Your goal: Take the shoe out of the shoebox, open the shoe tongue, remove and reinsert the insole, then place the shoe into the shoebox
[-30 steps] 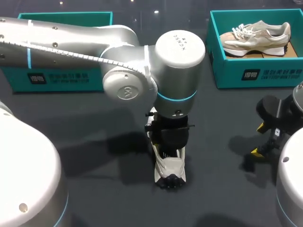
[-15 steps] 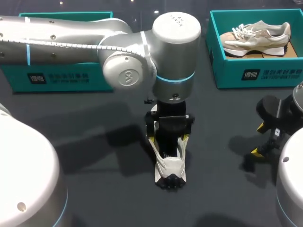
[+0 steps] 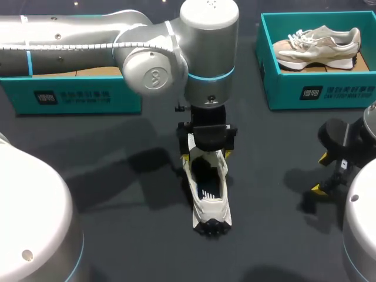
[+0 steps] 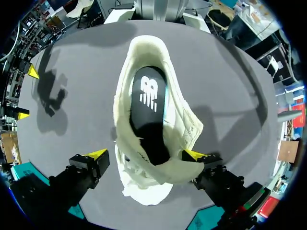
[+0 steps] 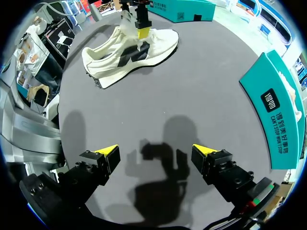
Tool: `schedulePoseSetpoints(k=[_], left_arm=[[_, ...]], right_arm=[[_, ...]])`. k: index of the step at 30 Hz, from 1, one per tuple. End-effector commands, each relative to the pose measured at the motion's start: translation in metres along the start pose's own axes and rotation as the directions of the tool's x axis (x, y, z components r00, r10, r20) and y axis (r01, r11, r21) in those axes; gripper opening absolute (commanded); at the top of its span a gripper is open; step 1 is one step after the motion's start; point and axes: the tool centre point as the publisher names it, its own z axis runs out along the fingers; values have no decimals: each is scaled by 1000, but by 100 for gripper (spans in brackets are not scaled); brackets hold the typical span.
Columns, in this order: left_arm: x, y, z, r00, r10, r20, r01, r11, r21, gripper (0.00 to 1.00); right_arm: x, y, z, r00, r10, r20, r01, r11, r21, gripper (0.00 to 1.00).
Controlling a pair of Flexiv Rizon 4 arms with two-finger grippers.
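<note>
- Shoe [image 3: 209,197] sits on the tabletop [image 3: 129,235], outside the boxes, with the black insole [image 4: 146,105] exposed.
- Left fingers [image 4: 99,154] are spread wide astride it, gripping nothing; right fingers [image 5: 109,151] are open and empty.
- We expect the insole to be thin, floppy and light, so we pinch its edge.

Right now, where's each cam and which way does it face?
Head: fixed above and behind, looking down on the table; left arm comes in from the left over the white shoe, right gripper at right.
Left wrist: on that wrist, looking down into the shoe at its black insole; tips of the left gripper flank it.
Right wrist: on that wrist, looking across the table at the shoe; right gripper open.
Shared: all three show the shoe.
</note>
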Motion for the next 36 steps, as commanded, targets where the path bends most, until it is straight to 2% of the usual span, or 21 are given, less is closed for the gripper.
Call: schedulePoseSetpoints(k=[1,9,17,23,24,26,27,36], left_arm=[[2,5,-6,1000,-4,3,4,1000,7,100],[3,13,-23,999,-24,24,24,1000,-18,100],[5,40,-46,998,-54,35,55,998,-21,100],[2,64,-57,994,-99,42,100,995,1,82],[2,65,-57,994,-100,43,100,995,4,76],[1,69,-59,994,-101,42,101,995,9,55],[0,70,-60,994,-100,40,99,995,14,49],[0,60,-59,998,-51,34,49,998,37,43]], right_arm=[[1,0,0,1000,0,2,0,1000,1,100],[1,0,0,1000,0,2,0,1000,1,100],[1,0,0,1000,0,2,0,1000,1,100],[1,0,0,1000,0,2,0,1000,1,100],[1,0,0,1000,0,2,0,1000,1,100],[1,0,0,1000,0,2,0,1000,1,100],[1,0,0,1000,0,2,0,1000,1,100],[1,0,0,1000,0,2,0,1000,1,100]])
